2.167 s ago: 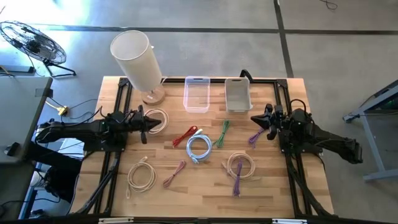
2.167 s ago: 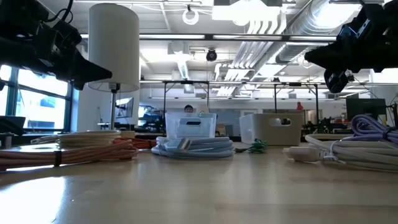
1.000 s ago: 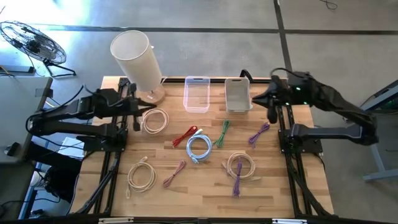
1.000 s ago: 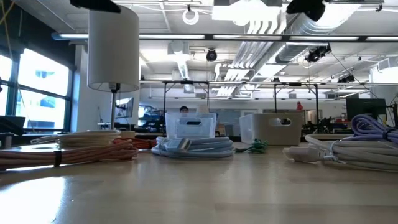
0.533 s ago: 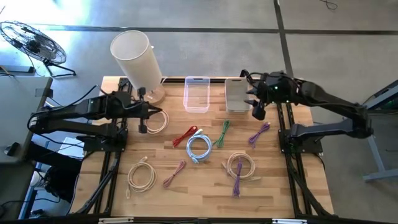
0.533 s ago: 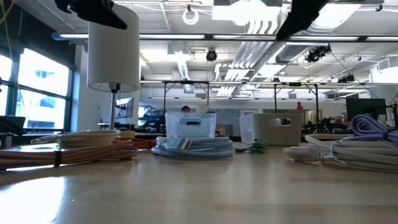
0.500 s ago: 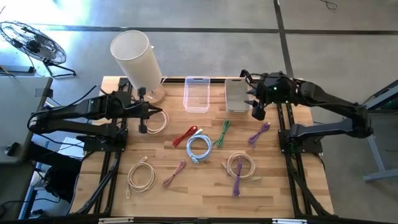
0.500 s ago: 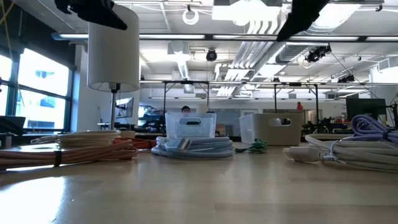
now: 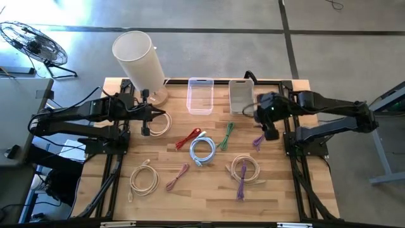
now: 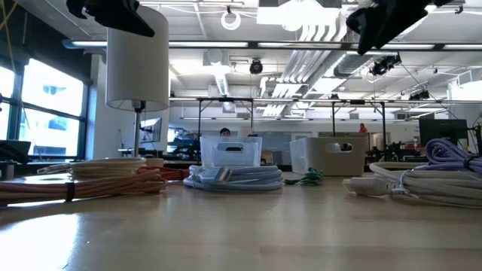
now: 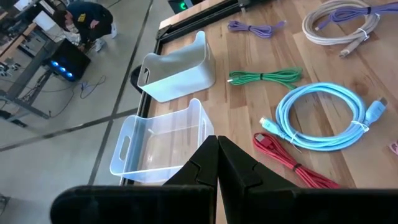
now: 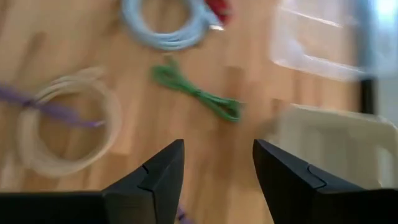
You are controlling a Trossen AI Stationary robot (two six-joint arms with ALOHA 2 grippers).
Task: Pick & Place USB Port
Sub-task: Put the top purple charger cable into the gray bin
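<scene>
Several bundled cables lie flat on the wooden table: a purple one (image 9: 259,139), a green one (image 9: 226,135), a light blue coil (image 9: 203,150), a red one (image 9: 188,138) and cream coils (image 9: 158,122). My right gripper (image 9: 269,130) is open and empty, high above the purple cable, near the white bin (image 9: 241,95). In the right wrist view, my right gripper (image 12: 217,162) has the green cable (image 12: 196,93) ahead of it. My left gripper (image 9: 147,121) is shut and empty, raised beside the far-left cream coil. In the left wrist view, my left gripper (image 11: 216,149) shows its fingers closed together.
A clear bin (image 9: 200,95) stands next to the white bin at the far edge. A tall white lamp (image 9: 139,60) stands at the far left corner. More cables lie toward the near edge: a cream coil (image 9: 144,179), a pink cable (image 9: 178,176) and a cream-and-purple coil (image 9: 245,170).
My right gripper has swung from the middle of the table's right side toward the white bin, then toward the near edge, and now hangs over the purple cable. My left gripper has risen, beside the cream coil. No cable has moved.
</scene>
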